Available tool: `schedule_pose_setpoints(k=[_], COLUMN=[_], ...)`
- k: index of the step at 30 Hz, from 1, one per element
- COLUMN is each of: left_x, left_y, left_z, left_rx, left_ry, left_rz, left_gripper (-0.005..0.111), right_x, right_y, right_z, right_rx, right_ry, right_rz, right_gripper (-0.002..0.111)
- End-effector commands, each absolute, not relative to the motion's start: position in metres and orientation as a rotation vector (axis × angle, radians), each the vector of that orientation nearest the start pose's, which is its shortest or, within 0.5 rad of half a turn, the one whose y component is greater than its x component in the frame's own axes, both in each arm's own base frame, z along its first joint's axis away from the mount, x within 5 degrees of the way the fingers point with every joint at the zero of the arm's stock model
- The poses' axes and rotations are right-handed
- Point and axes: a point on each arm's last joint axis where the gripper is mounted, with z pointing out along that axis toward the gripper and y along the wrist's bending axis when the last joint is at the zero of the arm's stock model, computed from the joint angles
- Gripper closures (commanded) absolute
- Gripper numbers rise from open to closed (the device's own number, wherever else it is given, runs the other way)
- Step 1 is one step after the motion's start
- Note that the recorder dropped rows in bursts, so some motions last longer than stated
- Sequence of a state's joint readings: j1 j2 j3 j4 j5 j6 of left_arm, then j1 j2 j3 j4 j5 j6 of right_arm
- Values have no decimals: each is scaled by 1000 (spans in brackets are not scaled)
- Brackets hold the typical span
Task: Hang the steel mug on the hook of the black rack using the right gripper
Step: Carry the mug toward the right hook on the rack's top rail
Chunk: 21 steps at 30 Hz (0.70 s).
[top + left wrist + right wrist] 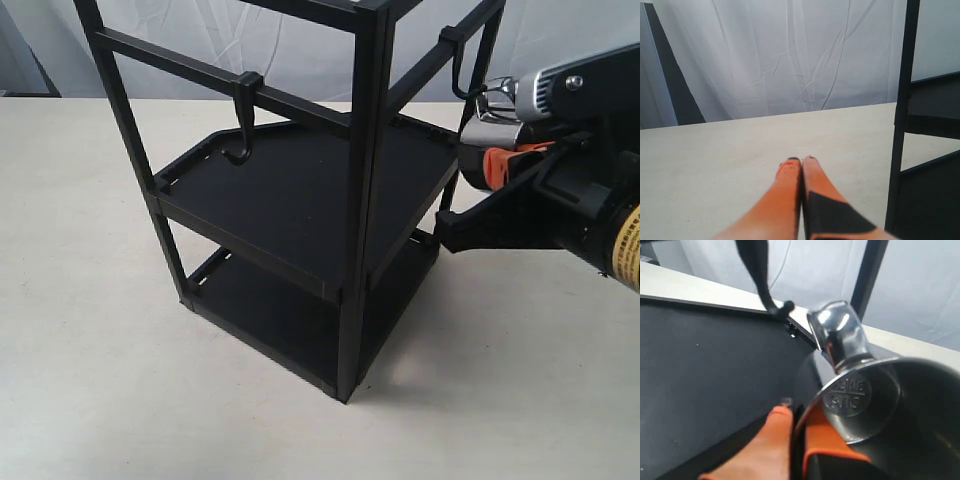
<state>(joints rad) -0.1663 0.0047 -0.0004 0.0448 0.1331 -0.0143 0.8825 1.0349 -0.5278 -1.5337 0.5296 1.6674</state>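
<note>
- Closest to the exterior camera is the right gripper (497, 168), a bulky black hand entering from the right with a yellow label on its body; the print on that label is too blurred to read.
- Its orange fingers (767, 447) pinch the wall of the steel mug (492, 128), one pad outside and one inside the rim, as the right wrist view shows.
- That mug (875, 405) is held in the air beside the right-hand side of the black rack (362, 200), level with the upper shelf, its loop handle (837, 332) turned toward the rack.
- Just above and beside the mug hangs the hook (460, 65) on the rack's right crossbar; in the right wrist view its curled tip (782, 306) sits near the handle but apart from it.
- A second hook (243, 120) hangs on the front crossbar, well away from the mug.
- Judged from this, the step in hand is the approach: the mug is carried and lined up, not yet hung.
- The next move likely calls for lifting the handle loop above the hook's tip, threading it over, then lowering until the hook bears the weight before the fingers let go.
- Embossed lettering is stamped inside the mug, but I cannot read it.
- Pressed together and empty, the left gripper (801, 161) hovers over the bare table (715, 165), beside a rack post.
</note>
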Motion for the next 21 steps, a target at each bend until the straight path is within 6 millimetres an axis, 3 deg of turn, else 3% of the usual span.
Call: schedule_pose_setpoints(k=[1,10,21], left_x=[56,56,56], left_y=[-9,-9,-9], left_z=[202,202,202], left_rx=[156,156,156], left_ry=[1605,1605,1605], left_rz=[-106,-106,-106], left_gripper=[105,105,105], right_x=[162,152,158], right_y=[125,140,150], right_z=[283,289,274], right_rx=[-367,-508,-625], right_ry=[1853,1776,1789], right_rz=[104,97,-46], right_gripper=[109,109,109])
